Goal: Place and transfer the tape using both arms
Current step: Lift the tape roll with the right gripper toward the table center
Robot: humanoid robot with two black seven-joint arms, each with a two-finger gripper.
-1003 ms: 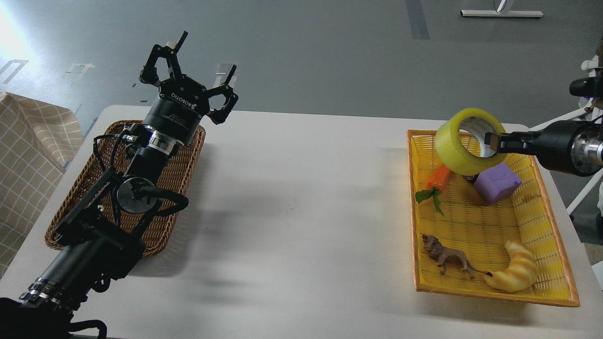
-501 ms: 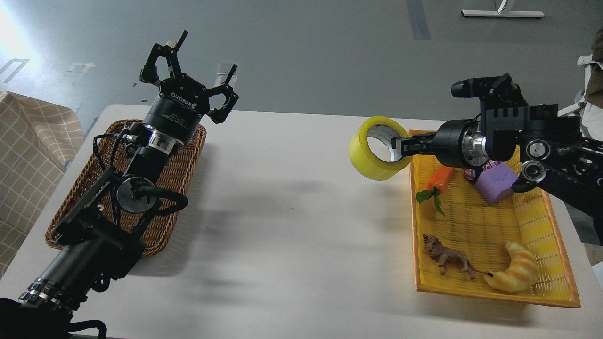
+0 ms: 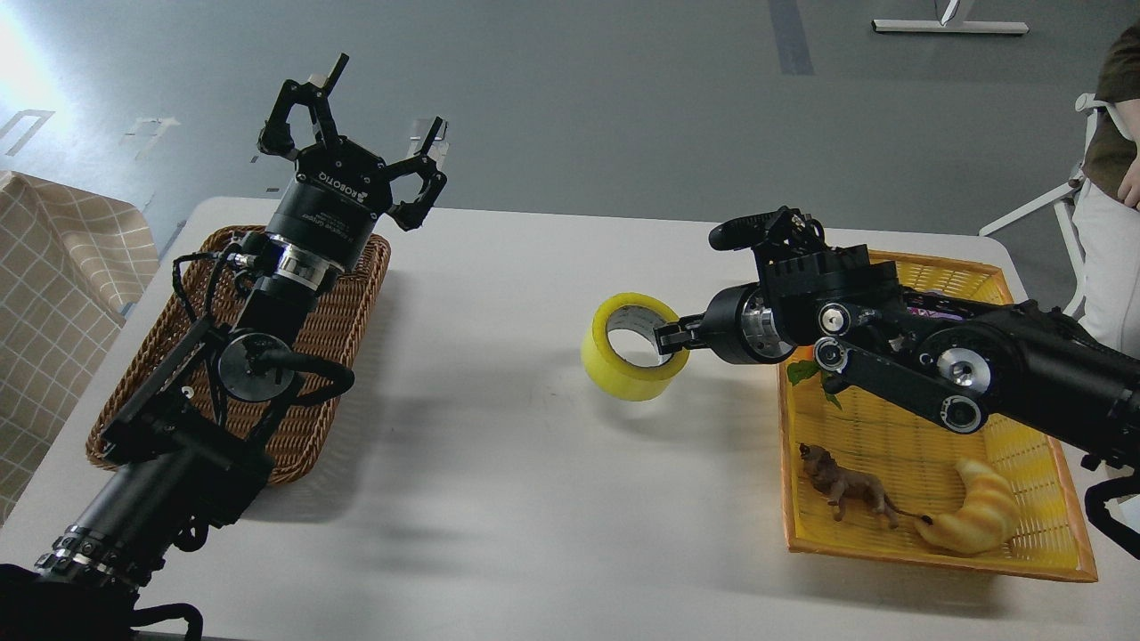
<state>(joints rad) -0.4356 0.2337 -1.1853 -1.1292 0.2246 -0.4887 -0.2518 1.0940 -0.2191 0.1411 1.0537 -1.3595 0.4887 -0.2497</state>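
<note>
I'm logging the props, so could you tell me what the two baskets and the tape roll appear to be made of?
The brown basket looks like woven wicker, matte, with visible strands. The yellow basket looks like woven plastic, judging by its uniform bright colour and slight sheen. The tape looks like glossy translucent plastic film around a pale core, possibly cardboard.

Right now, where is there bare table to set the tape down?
The widest bare patch is the white tabletop between the brown wicker basket and the yellow woven tray, just below the yellow tape roll held by the right gripper. The tray is crowded: toy lion, croissant toy.
</note>
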